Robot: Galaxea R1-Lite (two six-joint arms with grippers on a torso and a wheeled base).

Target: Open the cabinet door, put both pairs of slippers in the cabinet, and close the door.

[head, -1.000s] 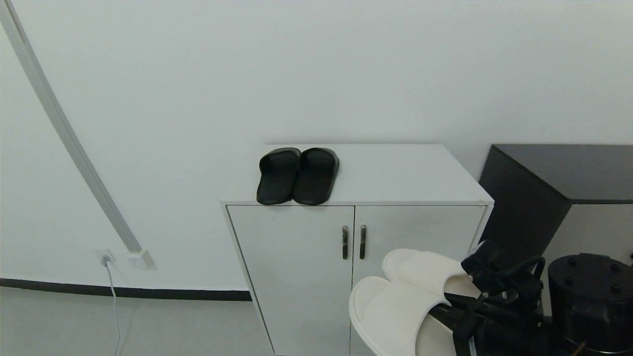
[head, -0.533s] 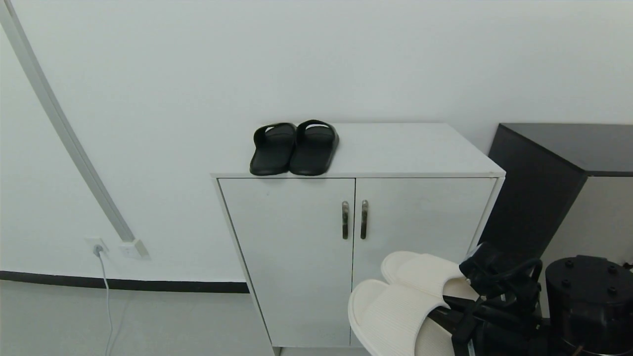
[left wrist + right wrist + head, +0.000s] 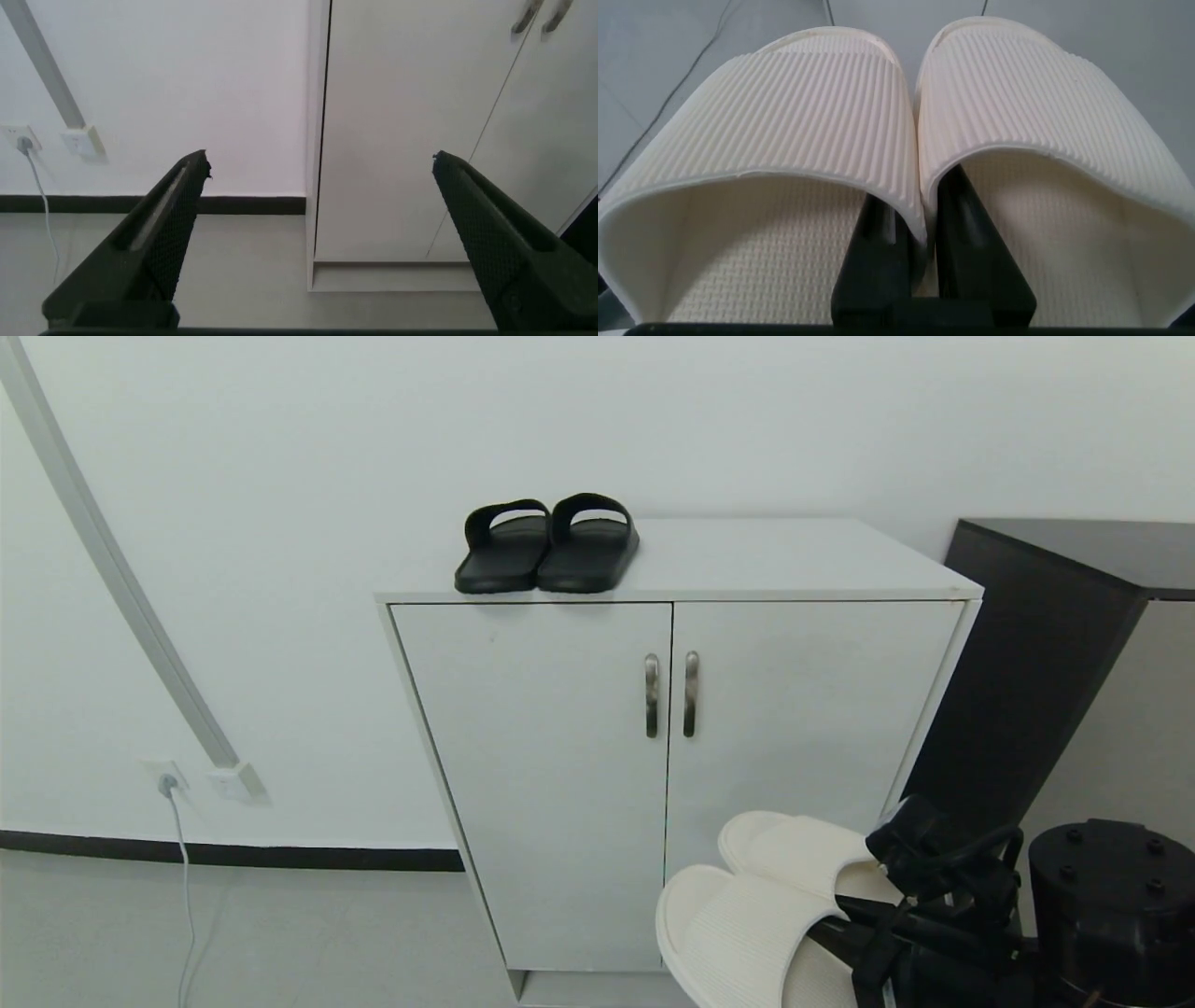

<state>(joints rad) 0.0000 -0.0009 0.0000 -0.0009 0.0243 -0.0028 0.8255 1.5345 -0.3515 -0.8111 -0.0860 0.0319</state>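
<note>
A white two-door cabinet (image 3: 560, 784) stands against the wall with both doors closed; two metal handles (image 3: 669, 694) meet at its middle. On top near the left end sit the black slippers (image 3: 549, 545), side by side. My right gripper (image 3: 920, 233) is shut on the white slippers (image 3: 766, 905), pinching the inner straps of both together, low in front of the right door. The ribbed straps of the white slippers (image 3: 906, 121) fill most of the right wrist view. My left gripper (image 3: 318, 168) is open with nothing between its fingers, low and facing the cabinet's left edge (image 3: 320, 140).
A black cabinet (image 3: 1055, 653) stands right of the white one. A grey conduit (image 3: 112, 569) slants down the wall to a socket with a plugged cable (image 3: 168, 784). Open grey floor (image 3: 233, 933) lies to the left of the cabinet.
The head view has shifted: the cabinet now sits higher in the picture and shows more of its front. The right gripper still holds the white slippers in the same place.
</note>
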